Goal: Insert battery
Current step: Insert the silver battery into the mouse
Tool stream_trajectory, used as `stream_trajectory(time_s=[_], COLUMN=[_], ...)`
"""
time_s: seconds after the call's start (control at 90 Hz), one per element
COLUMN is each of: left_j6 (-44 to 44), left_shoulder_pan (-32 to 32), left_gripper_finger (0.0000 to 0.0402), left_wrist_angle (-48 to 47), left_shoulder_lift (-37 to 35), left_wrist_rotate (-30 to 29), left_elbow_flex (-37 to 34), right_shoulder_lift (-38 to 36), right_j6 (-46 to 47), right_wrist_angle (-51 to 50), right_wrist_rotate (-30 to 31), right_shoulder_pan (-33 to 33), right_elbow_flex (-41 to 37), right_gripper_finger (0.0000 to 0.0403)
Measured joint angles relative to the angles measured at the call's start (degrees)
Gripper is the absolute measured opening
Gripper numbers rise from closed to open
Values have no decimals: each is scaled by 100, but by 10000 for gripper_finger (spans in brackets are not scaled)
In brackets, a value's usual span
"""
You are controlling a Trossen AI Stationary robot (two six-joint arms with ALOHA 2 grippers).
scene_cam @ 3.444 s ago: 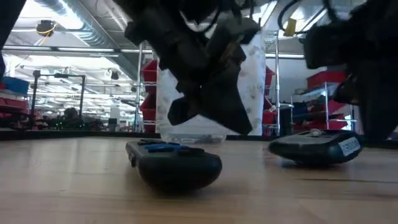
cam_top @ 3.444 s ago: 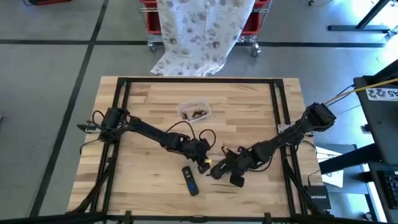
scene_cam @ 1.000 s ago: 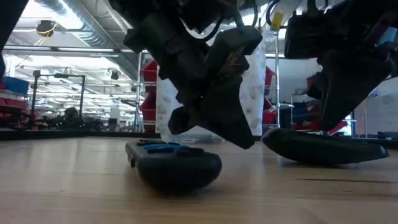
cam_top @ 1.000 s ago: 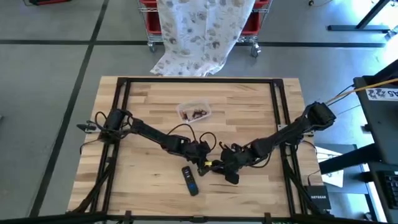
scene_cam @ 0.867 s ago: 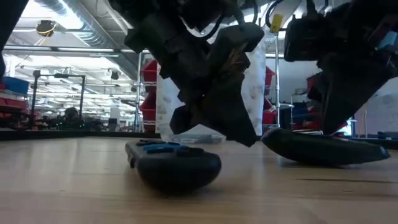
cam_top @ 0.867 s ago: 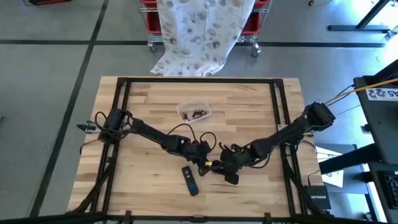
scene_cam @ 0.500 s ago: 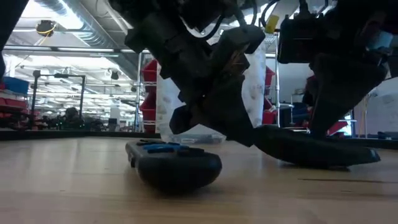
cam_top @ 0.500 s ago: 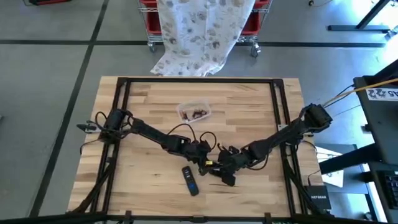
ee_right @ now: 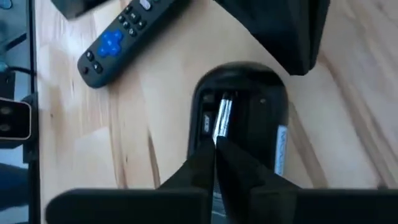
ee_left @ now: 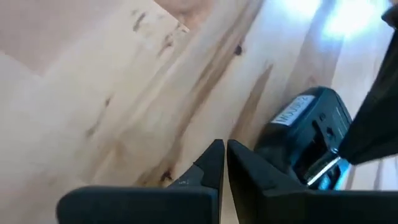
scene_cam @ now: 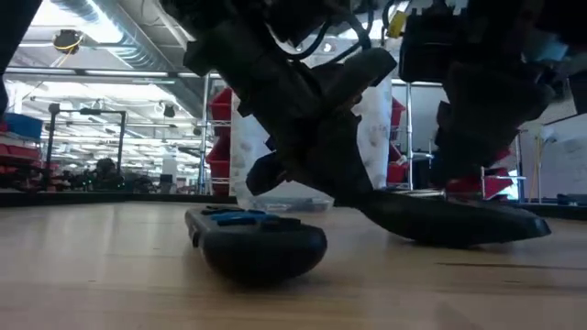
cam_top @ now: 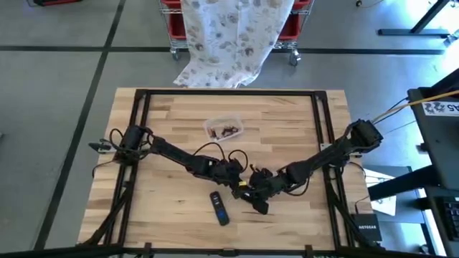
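Observation:
A black device [ee_right: 271,106] lies on the wooden table with its battery bay open upward, and a silvery battery [ee_right: 223,115] lies lengthwise in the bay. My right gripper [ee_right: 216,147] is shut at the battery's near end, right over the device [cam_top: 259,204]. My left gripper [ee_left: 222,154] is shut with nothing between its fingers. It hovers low over bare wood just beside the device's rounded end [ee_left: 308,127]. Whether it touches the device, I cannot tell. A black remote [cam_top: 219,208] with blue buttons lies flat, closer to the table's left than the device. My right gripper has its two fingertips shut together on top of the battery. The fingers slant down and lie along the battery. The battery lies in the open bay of the device, which rests on the table. How far the battery reaches under the fingers does not show.
A small clear tub [cam_top: 224,130] of small parts stands farther back at mid-table. The remote [ee_right: 118,37] lies about a hand's width from the device. Black frame rails [cam_top: 140,115] run along the table's left and right sides. Bare wood lies toward the near edge.
My right gripper has moved a little toward the table's left edge. The black device under it has slid the same way along the table, closer to my left gripper and the remote. The remote has stayed where it was.

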Motion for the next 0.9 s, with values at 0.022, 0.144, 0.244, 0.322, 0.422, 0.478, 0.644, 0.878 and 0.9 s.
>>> stream_trajectory(time_s=[0.022,0.144,0.244,0.322,0.422,0.478,0.644,0.878,0.9], left_j6=[-28,-91,-3,26,45,41,5,-61,-63], left_shoulder_pan=[-1,-1,0,1,-1,-1,-10,-147,-157], left_gripper_finger=[1,1,1,1,1,1,1,1,1], left_wrist_angle=[13,-29,-82,-229,-608,-855,-921,-550,-494], left_shoulder_lift=[19,79,81,16,-158,-217,-237,-200,-177], left_wrist_rotate=[-21,-36,-58,-65,-229,-332,-141,133,196], left_elbow_flex=[0,-2,-2,0,10,13,13,1,2], right_shoulder_lift=[0,0,-8,-82,-247,-269,-204,40,51], right_j6=[1,-1,4,22,193,309,386,364,362], right_wrist_angle=[15,19,11,-50,-329,-522,-483,-215,-257], right_wrist_rotate=[1,-2,-80,-198,-204,-203,-232,-265,-262], right_shoulder_pan=[-2,-2,0,0,0,0,0,0,0], right_elbow_flex=[0,0,0,0,0,2,4,5,3], right_gripper_finger=[0,0,0,0,0,0,0,0,0])
